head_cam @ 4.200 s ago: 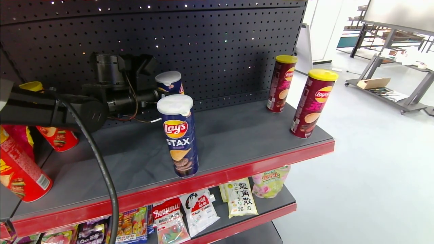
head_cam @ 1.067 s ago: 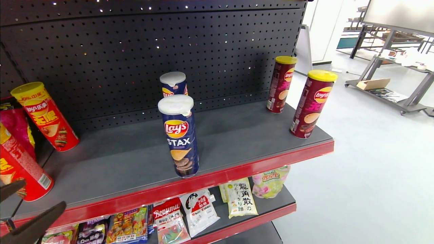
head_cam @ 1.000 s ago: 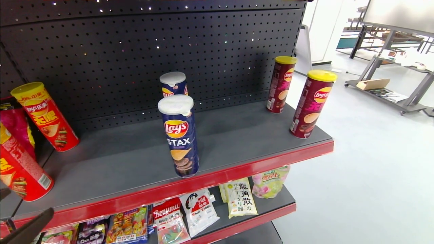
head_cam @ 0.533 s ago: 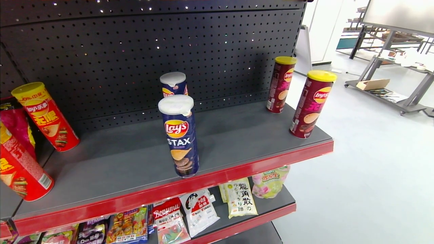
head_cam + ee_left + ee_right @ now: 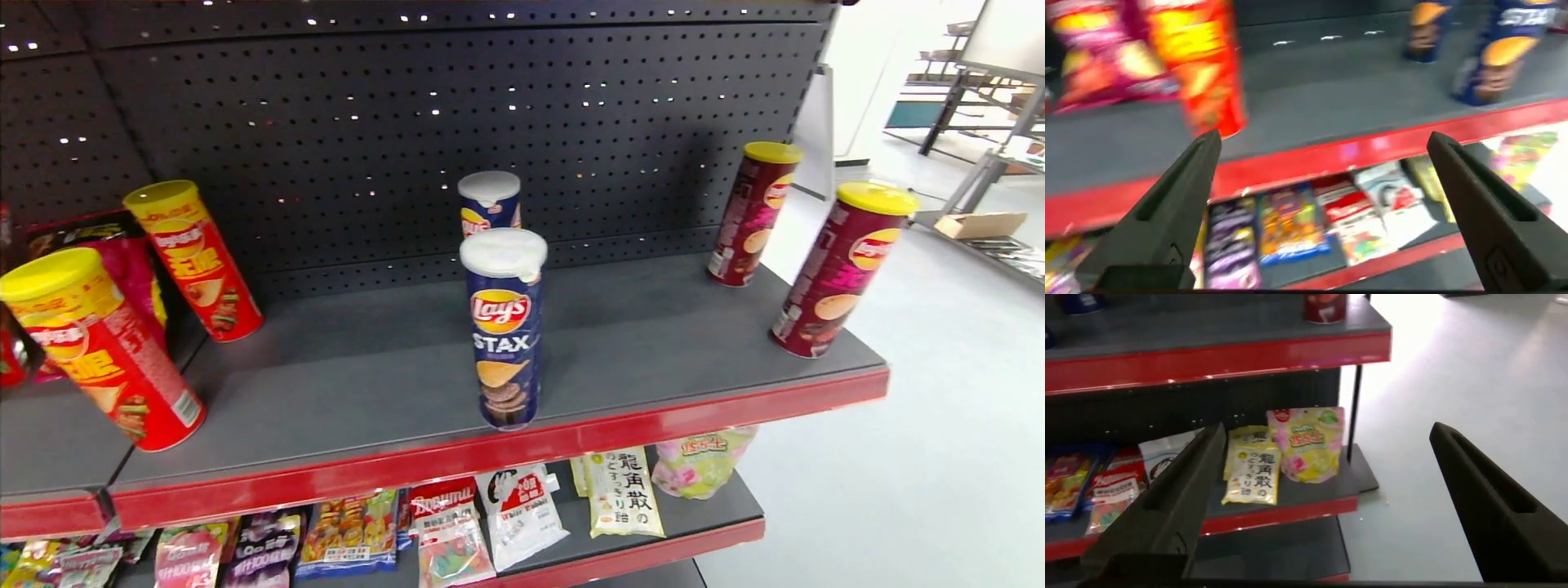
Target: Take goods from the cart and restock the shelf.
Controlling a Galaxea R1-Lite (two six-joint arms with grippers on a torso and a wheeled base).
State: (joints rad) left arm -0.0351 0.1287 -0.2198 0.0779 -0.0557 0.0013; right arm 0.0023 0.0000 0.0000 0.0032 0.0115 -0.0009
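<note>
Shelf (image 5: pixel 343 384) of red-edged dark grey metal carries a tall blue crisp tube (image 5: pixel 504 327) upright near its lip, a second blue tube (image 5: pixel 488 204) just behind. Left gripper (image 5: pixel 1323 143) and right gripper (image 5: pixel 1328 431) both gape wide, empty, before the shelf front

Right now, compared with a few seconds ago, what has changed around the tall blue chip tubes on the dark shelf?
The left gripper, then stretched in over the grey shelf beside the rear blue white-lidded chip tube, has pulled back and now hangs open before the red shelf edge. The head camera turned, shifting the whole picture; the front blue tube and the rest stayed put.
</note>
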